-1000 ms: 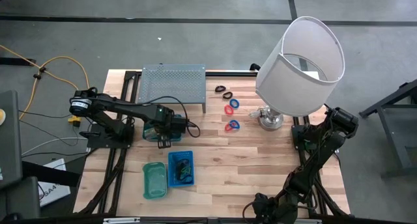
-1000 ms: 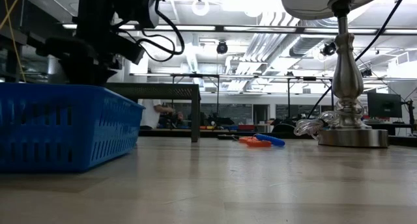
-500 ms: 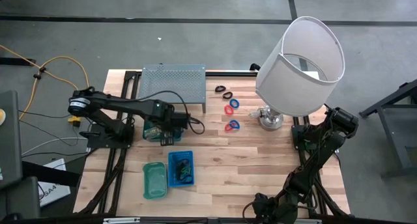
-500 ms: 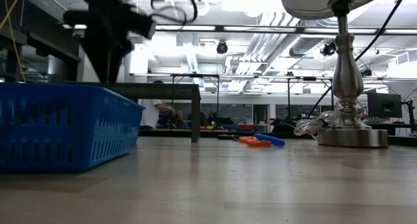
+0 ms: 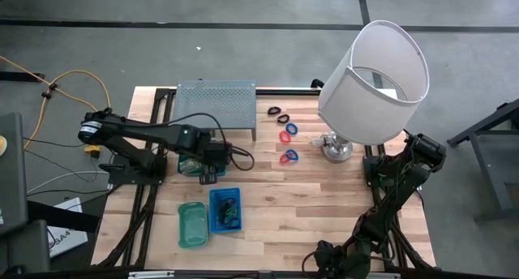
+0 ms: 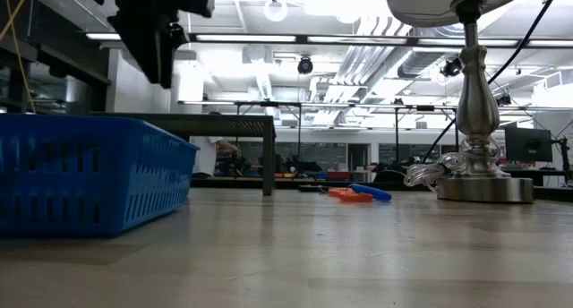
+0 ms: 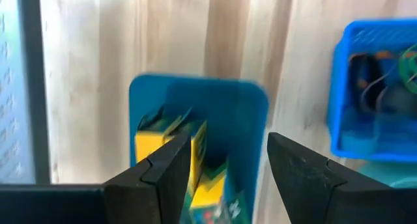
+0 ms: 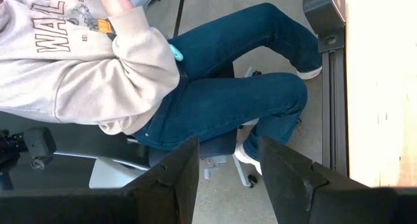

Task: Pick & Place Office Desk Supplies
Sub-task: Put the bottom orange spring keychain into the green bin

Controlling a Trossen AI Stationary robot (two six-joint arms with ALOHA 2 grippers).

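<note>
My left gripper [image 7: 228,175] hangs open, pointing down, above a small teal tray [image 7: 251,120] that holds yellow-green packets [image 7: 171,144]; nothing is between its fingers. In the high view the left gripper [image 5: 208,167] is left of the table's middle. Red and blue rings [image 5: 288,134] and another pair of rings [image 5: 289,156] lie flat on the wood, with black loops [image 5: 280,113] farther back. My right gripper [image 8: 225,178] stands part open at the table's front edge, facing off the table.
A blue basket [image 5: 225,208] holding small items and a green tray [image 5: 192,225] sit near the front edge. A grey perforated rack [image 5: 215,105] stands at the back. A white-shaded lamp [image 5: 373,80] stands at the right. A seated person [image 8: 130,68] is beyond the table.
My left gripper has risen up and a little sideways from the teal tray, staying open, with nothing in it. The packets stay in the tray.
</note>
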